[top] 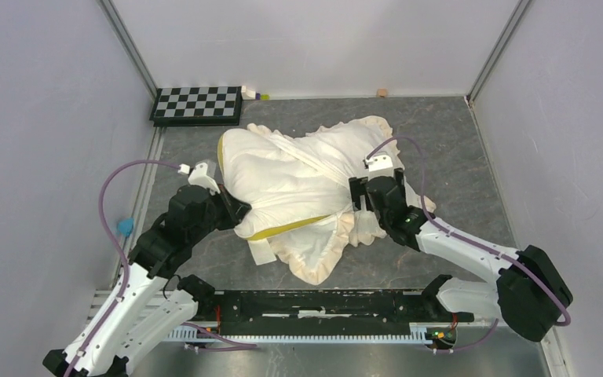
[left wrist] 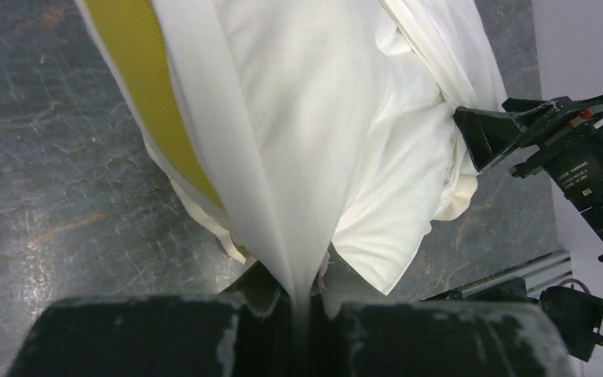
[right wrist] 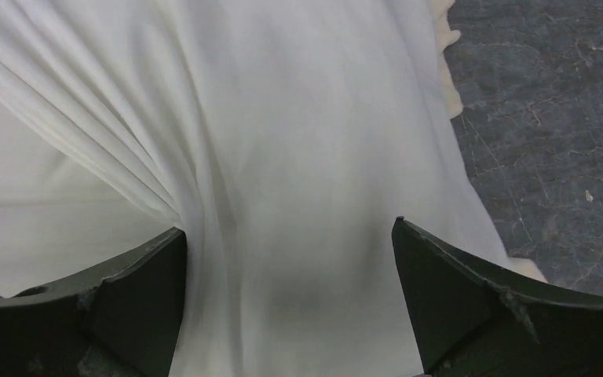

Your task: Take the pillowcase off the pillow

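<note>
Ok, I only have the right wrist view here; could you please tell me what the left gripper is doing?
Observer: The left gripper is shut on a white fold beside the yellow band of the pillow. I cannot tell whether the fold is pillow or case.
Operator: Thank you. Is the pillow out of the case at all?
Observer: Partly. From the top, the pillow's yellow-banded near edge is bare, and the frilled case spreads along its near and right sides.
</note>
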Motion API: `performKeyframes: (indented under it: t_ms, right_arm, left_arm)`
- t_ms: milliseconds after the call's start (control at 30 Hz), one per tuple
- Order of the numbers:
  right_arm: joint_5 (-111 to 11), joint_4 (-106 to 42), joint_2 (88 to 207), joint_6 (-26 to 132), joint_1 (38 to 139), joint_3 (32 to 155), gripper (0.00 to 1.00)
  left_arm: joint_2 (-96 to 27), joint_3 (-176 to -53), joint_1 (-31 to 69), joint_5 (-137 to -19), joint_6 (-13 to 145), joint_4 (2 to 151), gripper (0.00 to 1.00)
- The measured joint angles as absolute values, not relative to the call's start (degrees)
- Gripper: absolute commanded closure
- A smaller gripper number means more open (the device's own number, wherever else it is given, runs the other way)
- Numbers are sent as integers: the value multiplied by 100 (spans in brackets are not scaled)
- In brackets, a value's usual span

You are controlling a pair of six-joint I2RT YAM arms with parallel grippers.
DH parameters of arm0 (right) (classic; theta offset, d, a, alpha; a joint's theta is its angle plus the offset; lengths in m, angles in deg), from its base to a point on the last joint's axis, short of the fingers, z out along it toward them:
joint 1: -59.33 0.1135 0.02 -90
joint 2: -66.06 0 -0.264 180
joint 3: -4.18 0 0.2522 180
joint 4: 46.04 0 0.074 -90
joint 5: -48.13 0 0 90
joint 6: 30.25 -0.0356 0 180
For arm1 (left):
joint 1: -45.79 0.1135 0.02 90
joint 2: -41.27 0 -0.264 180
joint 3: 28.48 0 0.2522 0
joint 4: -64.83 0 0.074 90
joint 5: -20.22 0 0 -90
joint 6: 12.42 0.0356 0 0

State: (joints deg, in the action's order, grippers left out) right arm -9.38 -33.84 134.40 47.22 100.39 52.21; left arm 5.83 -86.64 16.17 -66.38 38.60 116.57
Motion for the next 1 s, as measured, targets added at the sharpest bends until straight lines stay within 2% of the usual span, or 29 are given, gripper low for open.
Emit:
performKeyframes:
  t_ms: [367, 733, 867, 1000]
  right_arm:
    - [-1913, -3146, 12627, 4741, 9502, 5144, 3]
    - [-4414, -2704, 11540, 5380, 9381, 5306, 3]
    - [-4794, -2748, 11547, 5408, 9381, 5389, 3]
    - [-5085, -2829, 12060, 5401, 9384, 5754, 3]
  left_arm:
    - [804, -8942, 1610, -6535, 4057, 11921, 98]
    - [670, -8723, 1656, -6822, 4055, 11648, 98]
    - [653, -8642, 1658, -7005, 4055, 11482, 98]
    - [673, -8529, 1658, -7202, 4055, 11300, 98]
